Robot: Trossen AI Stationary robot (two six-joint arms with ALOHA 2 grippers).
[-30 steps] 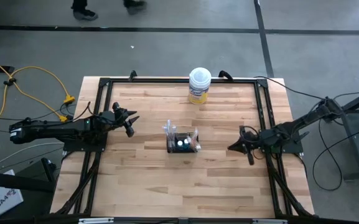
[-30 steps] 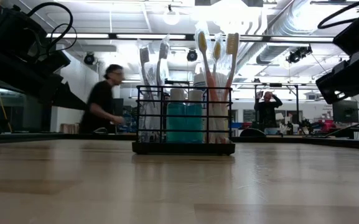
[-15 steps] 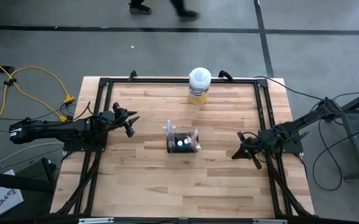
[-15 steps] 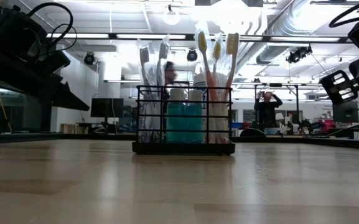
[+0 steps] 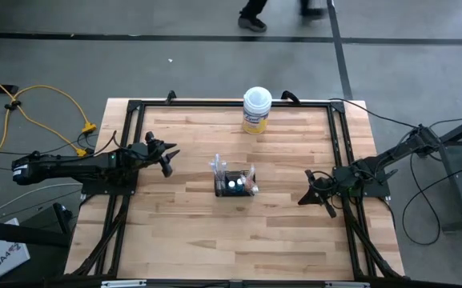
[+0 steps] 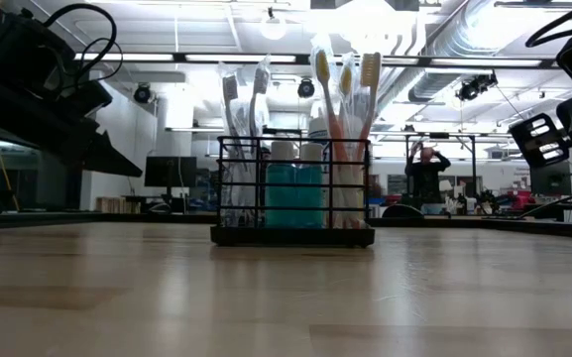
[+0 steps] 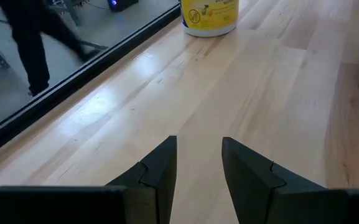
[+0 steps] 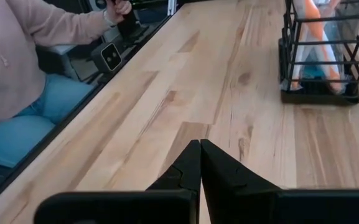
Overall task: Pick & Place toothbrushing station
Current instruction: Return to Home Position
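1. Toothbrushes (image 6: 340, 109) stand heads-up in the black wire holder (image 6: 292, 188). Two teal tubes (image 6: 293, 193) stand in the middle part between them. The wire walls keep everything from tipping over.
2. The holder sits near the middle of the wooden table (image 5: 190, 232), and nothing is touching it.
3. A yellow tub (image 5: 256, 110) stands by the far edge, well apart from the holder. I think it is not part of this job.
4. The left gripper (image 5: 169, 160) hangs over the left side of the table. Its fingers are apart and hold nothing.
5. The right gripper (image 5: 307, 196) is over the right side. Its two fingers are pressed together with nothing between them.
6. Both arms are out at the sides and away from the holder. I think this is because every brush looks put away.
7. A person (image 8: 17, 74) sits close to the table edge, so any arm move there should be slow.
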